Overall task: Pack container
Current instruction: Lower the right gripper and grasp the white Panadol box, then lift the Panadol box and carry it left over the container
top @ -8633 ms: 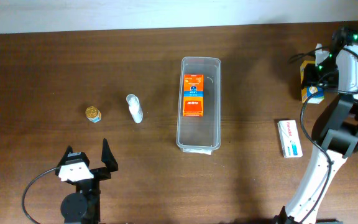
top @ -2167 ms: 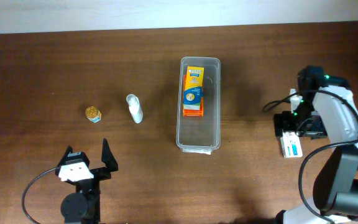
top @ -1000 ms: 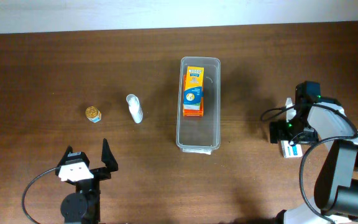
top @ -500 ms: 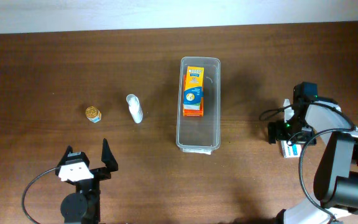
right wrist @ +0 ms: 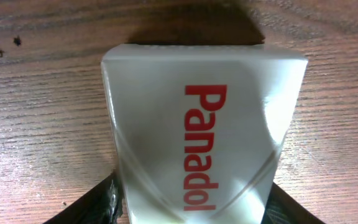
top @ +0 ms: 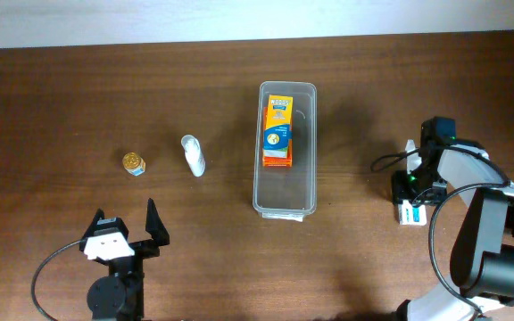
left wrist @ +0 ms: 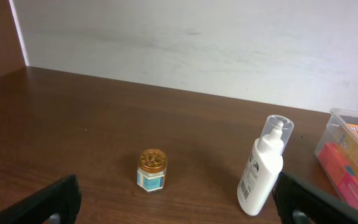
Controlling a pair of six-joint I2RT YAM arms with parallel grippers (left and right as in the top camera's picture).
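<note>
The clear plastic container (top: 285, 193) stands at the table's middle and shows at the right edge of the left wrist view (left wrist: 335, 115). It holds an orange box (top: 277, 158) with a yellow box (top: 277, 119) lying on top. My right gripper (top: 411, 189) is at the right, down over a white Panadol box (top: 409, 215) that lies on the table. In the right wrist view the box (right wrist: 197, 118) fills the gap between my fingers (right wrist: 191, 208), which press on both its sides. My left gripper (top: 125, 223) is open and empty near the front left.
A white squeeze bottle (top: 193, 155) lies left of the container and shows in the left wrist view (left wrist: 263, 168). A small gold-lidded jar (top: 133, 163) stands further left, also in the left wrist view (left wrist: 152, 170). A pale wall borders the table's far edge.
My right gripper came from the container to the Panadol box, lowered over it, and its fingers have narrowed onto the box. The yellow box now lies in the container. The left arm is still.
</note>
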